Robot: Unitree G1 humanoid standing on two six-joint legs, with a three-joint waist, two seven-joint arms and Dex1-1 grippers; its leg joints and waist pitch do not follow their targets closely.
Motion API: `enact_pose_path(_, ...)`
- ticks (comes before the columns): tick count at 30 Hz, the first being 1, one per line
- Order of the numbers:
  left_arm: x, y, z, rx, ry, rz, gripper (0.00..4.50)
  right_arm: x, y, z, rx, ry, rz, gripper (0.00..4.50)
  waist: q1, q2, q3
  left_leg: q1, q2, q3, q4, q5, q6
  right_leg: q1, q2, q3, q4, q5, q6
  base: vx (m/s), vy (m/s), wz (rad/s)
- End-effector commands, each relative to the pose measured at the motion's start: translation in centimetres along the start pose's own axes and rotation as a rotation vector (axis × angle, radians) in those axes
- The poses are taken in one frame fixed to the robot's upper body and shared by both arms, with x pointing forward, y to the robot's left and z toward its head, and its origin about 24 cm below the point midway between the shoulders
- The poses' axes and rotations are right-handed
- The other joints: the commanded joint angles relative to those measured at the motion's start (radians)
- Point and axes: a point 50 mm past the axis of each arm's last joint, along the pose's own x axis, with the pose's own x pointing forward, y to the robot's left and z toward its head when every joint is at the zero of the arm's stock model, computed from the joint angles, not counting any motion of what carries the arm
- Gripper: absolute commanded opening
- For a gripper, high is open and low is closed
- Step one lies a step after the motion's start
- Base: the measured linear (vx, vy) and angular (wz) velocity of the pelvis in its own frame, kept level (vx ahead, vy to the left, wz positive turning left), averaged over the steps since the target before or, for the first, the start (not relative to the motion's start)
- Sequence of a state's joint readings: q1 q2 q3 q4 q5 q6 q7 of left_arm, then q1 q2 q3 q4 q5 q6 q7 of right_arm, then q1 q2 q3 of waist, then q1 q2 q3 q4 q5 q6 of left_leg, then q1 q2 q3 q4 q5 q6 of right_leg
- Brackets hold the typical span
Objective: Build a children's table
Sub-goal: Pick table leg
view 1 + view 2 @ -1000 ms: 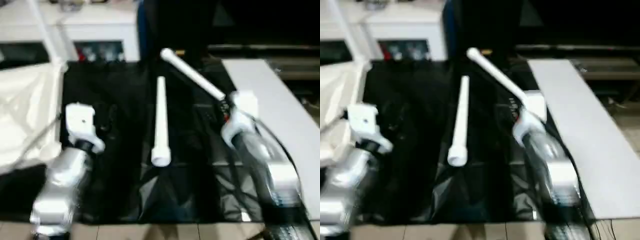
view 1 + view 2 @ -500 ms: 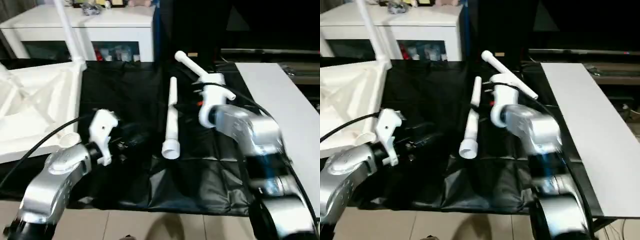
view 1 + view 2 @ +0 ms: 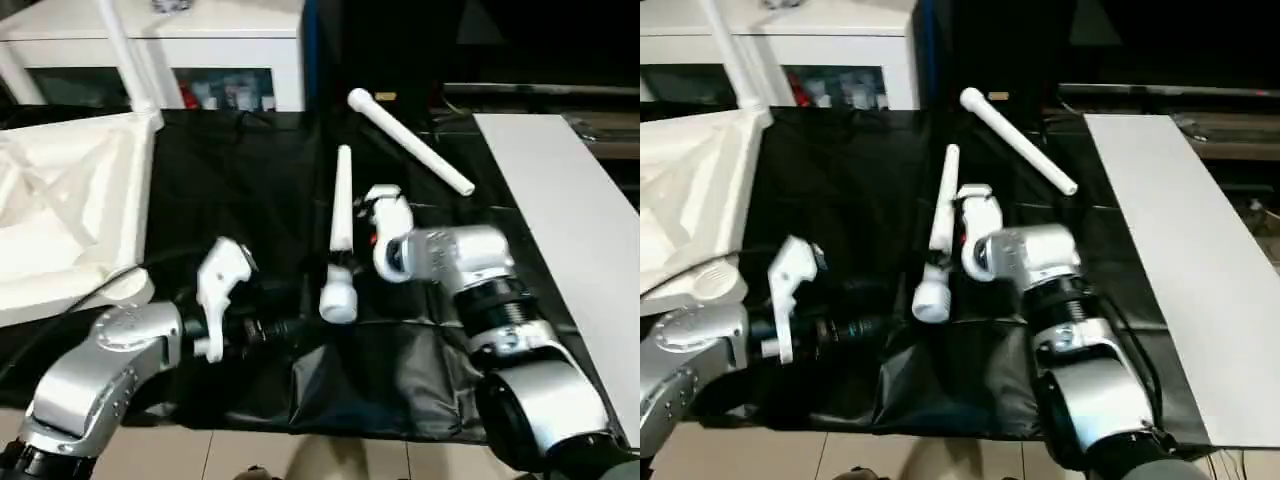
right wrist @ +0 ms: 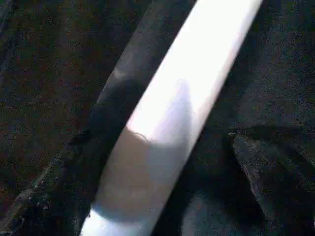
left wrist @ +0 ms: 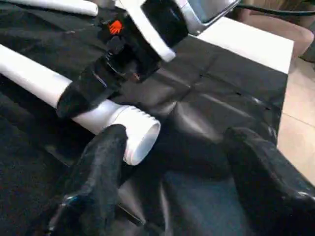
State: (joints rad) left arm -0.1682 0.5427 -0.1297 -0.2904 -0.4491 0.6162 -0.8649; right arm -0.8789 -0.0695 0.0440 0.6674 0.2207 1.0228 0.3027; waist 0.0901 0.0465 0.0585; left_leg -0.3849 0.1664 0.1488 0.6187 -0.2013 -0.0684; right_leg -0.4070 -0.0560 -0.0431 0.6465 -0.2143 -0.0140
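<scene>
- A black sheet (image 3: 240,180) is covering the work surface, and the task's pieces are lying on it.
- The white tabletop (image 3: 60,215) is lying underside up at the sheet's left edge, its ribs showing, with one leg (image 3: 122,48) standing upright in its far corner socket.
- A loose white leg (image 3: 340,232) is lying near the middle of the sheet, its threaded end (image 5: 140,135) pointing toward the near edge.
- A second loose leg (image 3: 410,140) is lying diagonally toward the sheet's far right corner, apart from the first.
- The right gripper (image 4: 162,162) is reaching down over the middle leg; its black fingers (image 4: 275,182) are standing spread on either side of the tube, not clamped on it.
- In the left wrist view one finger of the right gripper is lying against the tube just behind the threads.
- The left gripper (image 5: 172,167) is pointing across the sheet at the leg's threaded end, jaws spread wide; one fingertip (image 5: 106,157) is sitting just beside the threaded end, and I cannot tell whether it is touching.
- A white board (image 3: 560,210) is lying along the sheet's right edge.
- A white cabinet (image 3: 200,50) with dark glass doors is standing beyond the far edge.
</scene>
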Motion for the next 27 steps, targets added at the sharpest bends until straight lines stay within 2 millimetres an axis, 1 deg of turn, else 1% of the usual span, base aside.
enact_pose_path(1,-0.1,0.4,0.5,0.041,0.021,0.032,3.81,0.2,0.4,-0.2,-0.015,0.040,0.013,4.50,-0.002,0.009,-0.063,0.021,0.047,-0.008,-0.085,-0.203,-0.064,0.050,-0.074,0.047,-0.073,-0.119,-0.210,0.000,0.000,0.00)
enact_pose_path(2,-0.2,0.5,0.6,0.043,0.023,0.042,3.90,0.3,0.5,-0.3,-0.017,0.050,0.018,4.50,-0.003,0.009,-0.060,0.022,0.048,-0.009,-0.088,-0.231,-0.072,0.050,-0.076,0.048,-0.077,-0.167,-0.196,0.000,0.000,0.00)
enact_pose_path(3,-0.2,0.6,0.8,0.046,0.024,0.044,3.97,0.4,0.5,-0.3,-0.022,0.056,0.017,4.50,-0.003,0.009,-0.062,0.022,0.048,-0.009,-0.088,-0.233,-0.073,0.050,-0.077,0.049,-0.077,-0.179,-0.191,0.000,0.000,0.00)
enact_pose_path(4,-0.2,0.6,0.8,0.046,0.024,0.044,4.01,0.4,0.5,-0.3,-0.022,0.056,0.017,4.50,-0.001,0.004,-0.061,0.022,0.048,-0.009,-0.089,-0.232,-0.073,0.049,-0.078,0.050,-0.079,-0.196,-0.183,0.000,0.000,0.00)
enact_pose_path(5,-0.2,0.6,0.8,0.046,0.024,0.044,4.06,0.4,0.5,-0.3,-0.022,0.056,0.017,4.50,-0.001,0.005,-0.061,0.021,0.048,-0.009,-0.089,-0.228,-0.072,0.049,-0.078,0.050,-0.079,-0.201,-0.179,0.000,0.000,0.00)
enact_pose_path(6,-0.3,0.6,0.9,0.049,0.024,0.044,4.18,0.4,0.5,-0.3,-0.023,0.059,0.015,4.31,0.000,0.006,-0.062,0.021,0.049,-0.008,-0.089,-0.221,-0.074,0.047,-0.078,0.050,-0.080,-0.203,-0.174,0.000,0.000,0.00)
enact_pose_path(7,-0.2,1.1,1.2,0.079,0.029,0.083,4.34,0.5,0.1,-0.3,-0.025,0.057,-0.007,4.12,-0.003,-0.004,-0.064,0.019,0.049,-0.007,-0.088,-0.208,-0.073,0.048,-0.077,0.050,-0.079,-0.192,-0.174,0.000,0.000,0.00)
enact_pose_path(8,-0.2,1.4,1.4,0.101,0.033,0.112,4.34,0.6,-0.2,-0.3,-0.026,0.057,-0.023,4.12,-0.001,0.000,-0.064,0.019,0.049,-0.006,-0.088,-0.199,-0.073,0.047,-0.078,0.049,-0.078,-0.188,-0.175,0.000,0.000,0.00)
enact_pose_path(9,-0.2,1.4,1.4,0.101,0.033,0.112,4.40,0.6,-0.2,-0.3,-0.026,0.057,-0.023,3.99,-0.001,0.000,-0.063,0.019,0.049,-0.005,-0.087,-0.201,-0.074,0.045,-0.078,0.050,-0.079,-0.194,-0.174,0.000,0.000,0.00)
enact_pose_path(10,-0.1,1.7,1.7,0.117,0.027,0.138,4.40,0.7,-0.4,-0.4,-0.026,0.058,-0.035,3.86,-0.001,-0.003,-0.063,0.018,0.050,-0.004,-0.087,-0.198,-0.073,0.046,-0.077,0.050,-0.080,-0.194,-0.171,0.000,0.000,0.00)
enact_pose_path(11,0.0,1.8,1.9,0.129,0.020,0.153,4.40,0.7,-0.6,-0.4,-0.025,0.059,-0.040,3.75,0.001,-0.001,-0.066,0.019,0.049,-0.004,-0.085,-0.182,-0.073,0.046,-0.077,0.050,-0.078,-0.176,-0.169,0.000,0.000,0.00)
enact_pose_path(12,0.1,1.8,2.0,0.133,0.012,0.157,4.40,0.7,-0.6,-0.5,-0.024,0.062,-0.039,3.69,0.000,-0.002,-0.067,0.015,0.050,-0.005,-0.085,-0.165,-0.071,0.050,-0.078,0.049,-0.074,-0.152,-0.171,0.000,0.000,0.00)
enact_pose_path(14,0.2,1.8,2.1,0.142,0.001,0.175,4.40,0.7,-0.7,-0.6,-0.021,0.064,-0.038,3.53,0.000,-0.003,-0.067,0.014,0.049,-0.004,-0.084,-0.158,-0.069,0.050,-0.077,0.048,-0.074,-0.136,-0.173,0.000,0.000,0.00)
enact_pose_path(15,0.6,2.1,1.8,0.173,0.008,0.247,4.40,0.7,-0.9,-0.8,-0.010,0.063,-0.040,3.41,0.000,-0.002,-0.069,0.015,0.049,-0.003,-0.083,-0.152,-0.066,0.050,-0.077,0.048,-0.073,-0.123,-0.175,0.000,0.000,0.00)
enact_pose_path(16,0.6,2.1,1.8,0.173,0.008,0.247,4.40,0.7,-0.9,-0.8,-0.010,0.063,-0.040,3.31,-0.001,-0.003,-0.068,0.013,0.050,-0.004,-0.083,-0.152,-0.064,0.052,-0.076,0.048,-0.074,-0.116,-0.172,0.000,0.000,0.00)
enact_pose_path(17,1.1,2.4,1.5,0.191,0.007,0.326,4.40,0.8,-1.1,-1.1,0.001,0.065,-0.040,3.24,0.000,-0.001,-0.069,0.014,0.049,-0.004,-0.083,-0.152,-0.063,0.051,-0.076,0.048,-0.073,-0.114,-0.170,0.000,0.000,0.00)
enact_pose_path(18,1.4,2.4,1.3,0.183,-0.006,0.345,4.40,0.9,-1.2,-1.2,0.005,0.064,-0.041,3.24,-0.001,0.001,-0.069,0.014,0.049,-0.003,-0.082,-0.158,-0.064,0.051,-0.076,0.048,-0.076,-0.116,-0.168,0.000,0.000,0.00)
enact_pose_path(19,1.4,2.3,1.3,0.178,-0.011,0.346,4.40,0.9,-1.2,-1.2,0.006,0.064,-0.041,3.08,0.000,-0.001,-0.069,0.014,0.049,-0.003,-0.082,-0.162,-0.064,0.052,-0.078,0.048,-0.076,-0.126,-0.170,0.000,0.000,0.00)
enact_pose_path(20,1.5,2.3,1.3,0.175,-0.026,0.356,4.40,1.0,-1.2,-1.4,0.007,0.064,-0.041,3.08,0.001,-0.001,-0.070,0.015,0.050,-0.004,-0.082,-0.162,-0.063,0.052,-0.079,0.047,-0.076,-0.128,-0.173,0.000,0.000,0.00)
enact_pose_path(21,1.5,2.3,1.3,0.175,-0.044,0.376,4.40,1.1,-1.3,-1.5,0.008,0.063,-0.044,2.87,0.001,-0.001,-0.070,0.013,0.050,-0.003,-0.081,-0.163,-0.061,0.052,-0.078,0.047,-0.077,-0.130,-0.176,0.000,0.000,0.00)
enact_pose_path(22,1.5,2.3,1.3,0.174,-0.046,0.379,4.40,1.1,-1.3,-1.6,0.008,0.062,-0.044,2.80,0.000,0.003,-0.070,0.014,0.050,-0.004,-0.081,-0.168,-0.060,0.050,-0.077,0.047,-0.078,-0.131,-0.180,0.000,0.000,0.00)
enact_pose_path(23,1.5,2.6,1.5,0.168,-0.089,0.440,4.40,1.2,-1.3,-1.8,0.004,0.061,-0.049,2.80,0.001,0.002,-0.069,0.014,0.050,-0.004,-0.082,-0.170,-0.060,0.051,-0.077,0.047,-0.078,-0.131,-0.182,0.000,0.000,0.00)
enact_pose_path(25,1.2,3.0,1.8,0.135,-0.149,0.526,4.40,1.4,-1.3,-2.0,0.004,0.055,-0.055,2.61,0.000,0.011,-0.069,0.015,0.050,-0.005,-0.080,-0.191,-0.063,0.050,-0.077,0.046,-0.078,-0.129,-0.189,0.000,0.000,0.00)
enact_pose_path(26,1.2,3.0,1.8,0.135,-0.149,0.526,4.40,1.4,-1.3,-2.0,0.004,0.055,-0.055,2.61,-0.002,0.009,-0.069,0.014,0.051,-0.005,-0.081,-0.192,-0.063,0.051,-0.077,0.046,-0.079,-0.127,-0.190,0.000,0.000,0.00)
enact_pose_path(27,1.1,3.1,1.8,0.117,-0.170,0.559,4.40,1.4,-1.4,-2.1,0.008,0.049,-0.057,2.50,-0.001,0.007,-0.069,0.015,0.051,-0.006,-0.081,-0.199,-0.061,0.052,-0.077,0.045,-0.079,-0.133,-0.191,0.000,0.000,0.00)
